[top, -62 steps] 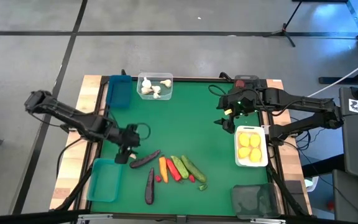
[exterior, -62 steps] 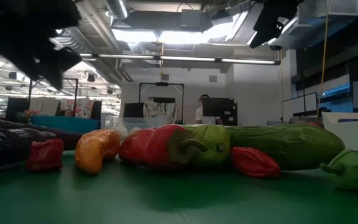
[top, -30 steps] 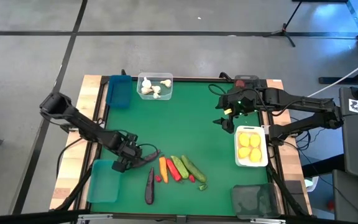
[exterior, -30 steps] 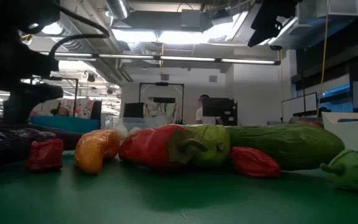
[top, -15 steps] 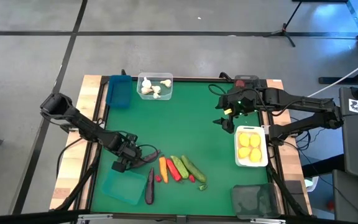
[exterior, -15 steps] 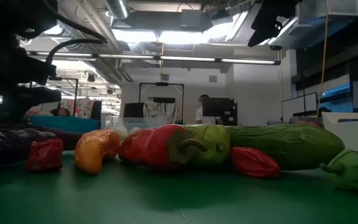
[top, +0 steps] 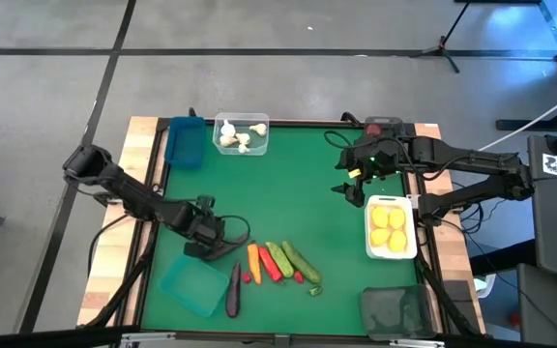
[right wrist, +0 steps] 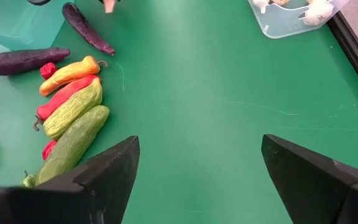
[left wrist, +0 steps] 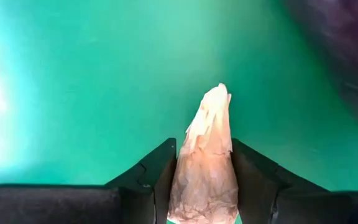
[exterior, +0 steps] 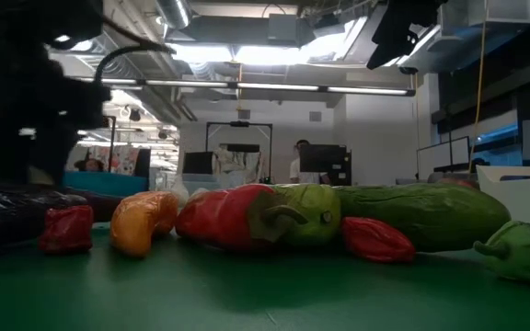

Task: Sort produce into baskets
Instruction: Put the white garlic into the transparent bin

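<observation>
Left end effector point(top: 206, 235) sits low over the green counter point(top: 298, 184), toward 8 o'clock of the mat. In the left wrist view its fingers point(left wrist: 157, 180) are drawn close together and press on a tan crinkled piece point(left wrist: 207, 155). Garlic shows between them.

- Relative to the left end effector:
  - first eggplant point(right wrist: 87, 28) just beside it at about 4 o'clock; contact cannot be told.
  - teal basket point(top: 190, 288) near at 6 o'clock, skewed to the counter edge.
  - second eggplant point(top: 233, 288) at 5 o'clock, along the teal basket's side.
  - orange carrot point(top: 252, 259), red pepper point(top: 268, 263) and two cucumbers point(top: 291, 260) in a row at 4 o'clock, packed side by side.
- Right end effector point(top: 356, 179) hangs at 2 o'clock of the counter, jaws spread wide and holding nothing.
  - Relative to it, white basket point(top: 392, 253) with lemons point(top: 388, 228) at 5 o'clock.
- Clear basket point(top: 259, 147) with garlic point(top: 241, 135) at the counter's 12 o'clock edge; blue basket point(top: 185, 142) just beside it at 11 o'clock.
- Dark basket point(top: 395, 311) at 5 o'clock corner.
</observation>
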`<control>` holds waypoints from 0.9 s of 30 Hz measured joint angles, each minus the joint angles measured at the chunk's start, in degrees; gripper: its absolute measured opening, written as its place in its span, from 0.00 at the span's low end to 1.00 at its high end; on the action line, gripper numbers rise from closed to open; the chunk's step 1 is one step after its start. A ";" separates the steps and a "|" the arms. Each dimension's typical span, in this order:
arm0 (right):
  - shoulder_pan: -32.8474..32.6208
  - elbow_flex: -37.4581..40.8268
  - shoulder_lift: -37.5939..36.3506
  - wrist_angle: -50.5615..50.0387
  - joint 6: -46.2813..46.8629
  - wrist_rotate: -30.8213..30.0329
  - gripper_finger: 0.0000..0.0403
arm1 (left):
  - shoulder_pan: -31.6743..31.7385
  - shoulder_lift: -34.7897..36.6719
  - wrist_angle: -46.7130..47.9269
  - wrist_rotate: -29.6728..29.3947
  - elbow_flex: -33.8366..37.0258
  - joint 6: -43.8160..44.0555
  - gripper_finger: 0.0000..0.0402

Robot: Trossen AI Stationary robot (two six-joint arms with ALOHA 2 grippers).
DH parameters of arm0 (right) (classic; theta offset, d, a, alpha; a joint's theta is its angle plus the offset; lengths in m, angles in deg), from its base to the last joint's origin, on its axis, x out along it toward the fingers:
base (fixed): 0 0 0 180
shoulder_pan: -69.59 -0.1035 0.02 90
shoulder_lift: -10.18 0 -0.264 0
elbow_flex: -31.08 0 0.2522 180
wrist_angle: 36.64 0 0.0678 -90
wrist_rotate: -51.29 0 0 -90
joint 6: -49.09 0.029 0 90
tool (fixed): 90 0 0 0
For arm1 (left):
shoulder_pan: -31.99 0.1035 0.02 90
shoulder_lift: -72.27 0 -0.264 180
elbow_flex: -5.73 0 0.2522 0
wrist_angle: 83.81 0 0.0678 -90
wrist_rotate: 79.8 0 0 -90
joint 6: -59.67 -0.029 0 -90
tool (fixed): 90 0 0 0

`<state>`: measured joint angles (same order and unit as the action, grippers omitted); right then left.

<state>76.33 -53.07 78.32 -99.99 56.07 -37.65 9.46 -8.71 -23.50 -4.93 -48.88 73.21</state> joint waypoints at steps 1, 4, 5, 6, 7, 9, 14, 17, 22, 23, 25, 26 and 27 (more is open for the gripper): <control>-0.02 0.00 0.00 0.00 0.00 0.00 0.83 | 0.67 0.05 0.57 -1.37 -0.65 0.14 0.33; -0.01 0.00 0.00 -0.04 0.00 0.00 0.83 | 2.91 0.29 1.59 -4.45 -2.74 0.69 0.33; 0.00 0.00 0.00 -0.04 0.00 0.00 0.83 | 3.70 0.32 1.65 -5.75 -3.41 1.13 0.33; -0.02 0.00 0.00 -0.05 0.00 0.00 0.83 | 4.56 0.30 1.62 -7.59 -4.07 1.91 0.33; -0.01 0.00 0.00 -0.08 0.00 0.00 0.83 | 5.53 0.30 1.63 -10.15 -4.79 3.09 0.33; 0.00 0.00 0.00 -0.09 0.00 0.00 0.83 | 7.82 0.32 0.88 -16.68 -6.24 5.10 0.33; -0.02 0.00 0.00 -0.09 -0.06 0.00 0.83 | 15.14 0.34 -3.22 -34.72 -9.61 9.18 0.33; 0.00 0.00 0.00 -0.09 -0.28 0.00 0.83 | 21.33 0.37 -11.46 -38.27 -10.71 7.85 0.33; -0.02 0.00 0.00 -0.09 -1.31 0.00 0.83 | 32.24 0.37 -31.40 -32.06 -10.74 -2.18 0.33; -0.01 0.00 0.00 -0.09 -1.31 0.00 0.83 | 34.23 0.37 -35.01 -30.67 -10.75 -3.01 0.33; -0.02 0.00 0.00 -0.08 -1.36 0.00 0.83 | 37.87 0.37 -40.83 -29.55 -10.75 -3.38 0.33; -0.02 0.00 0.00 -0.09 -1.36 0.00 0.83 | 39.50 0.37 -42.99 -29.15 -10.75 -3.41 0.33; -0.02 0.00 0.00 -0.08 -1.36 0.00 0.83 | 41.08 0.37 -44.40 -28.22 -10.77 -3.43 0.33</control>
<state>76.31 -53.07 78.32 -100.07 54.71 -37.65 50.54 -8.35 -67.90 -33.15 -59.65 69.79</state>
